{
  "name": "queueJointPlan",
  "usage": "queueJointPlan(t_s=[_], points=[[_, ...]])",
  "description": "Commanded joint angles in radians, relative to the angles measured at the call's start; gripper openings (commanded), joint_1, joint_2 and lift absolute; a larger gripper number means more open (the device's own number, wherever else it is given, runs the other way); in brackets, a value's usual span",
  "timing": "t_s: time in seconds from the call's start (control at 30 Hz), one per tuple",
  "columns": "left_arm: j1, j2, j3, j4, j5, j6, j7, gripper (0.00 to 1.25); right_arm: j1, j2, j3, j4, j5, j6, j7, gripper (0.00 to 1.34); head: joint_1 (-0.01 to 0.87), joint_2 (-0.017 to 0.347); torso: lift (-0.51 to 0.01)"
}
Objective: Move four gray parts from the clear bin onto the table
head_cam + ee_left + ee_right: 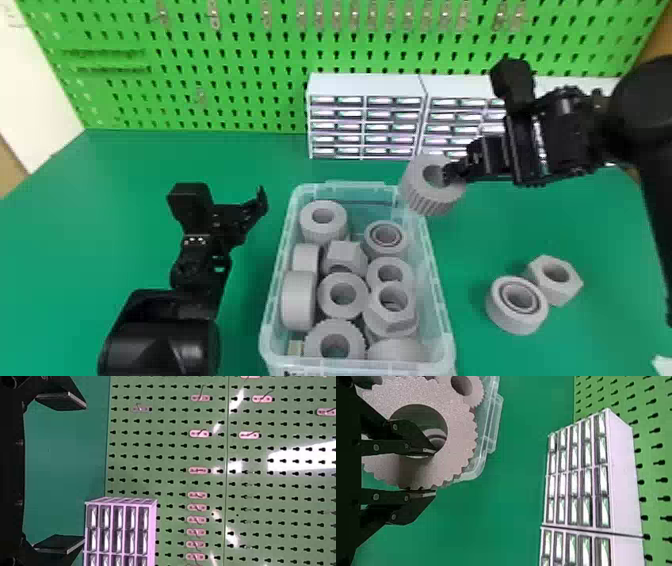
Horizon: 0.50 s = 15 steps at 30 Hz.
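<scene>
Closest to my wrist camera, the black right fingers [403, 504] pinch the wall of a thick gray ring with a toothed rim [461, 447], above the far right corner of the clear plastic bin [437, 280]. Right of the bin, a gray hexagonal nut [562, 292] and a round gray bearing-like part [515, 322] sit on the green counter [510, 225], so I judge two delivered, this third needing release and a fourth needing picking. Left of the bin, my black left fingers [57, 399] are spread.

Clear bin [439, 300] is loaded with jumbled gray parts [327, 295], toothed gear [431, 202] is in the right hand [452, 172] near its far right corner, hex nut [566, 291] and ringed round part [512, 321] just chilling on the surface [500, 225].
</scene>
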Motion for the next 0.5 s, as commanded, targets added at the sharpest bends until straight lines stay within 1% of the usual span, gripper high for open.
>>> queueJointPlan(t_s=[0.0, 0.17, 0.47], points=[[0.000, 0.000, 0.001, 0.000, 0.000, 0.000, 0.000, 1.15, 0.007, -0.002, -0.028, 0.000, 0.016, 0.001, 0.000, 0.34, 0.693, 0.072, -0.052], [0.000, 0.000, 0.000, 0.000, 0.000, 0.000, 0.000, 1.15, 0.015, -0.005, -0.048, 0.000, 0.031, 0.001, 0.000, 0.34, 0.693, 0.072, -0.052], [0.002, 0.000, -0.002, 0.000, 0.000, 0.000, 0.000, 1.15, 0.038, -0.010, -0.111, -0.002, 0.071, 0.001, 0.000, 0.34, 0.693, 0.072, -0.052]])
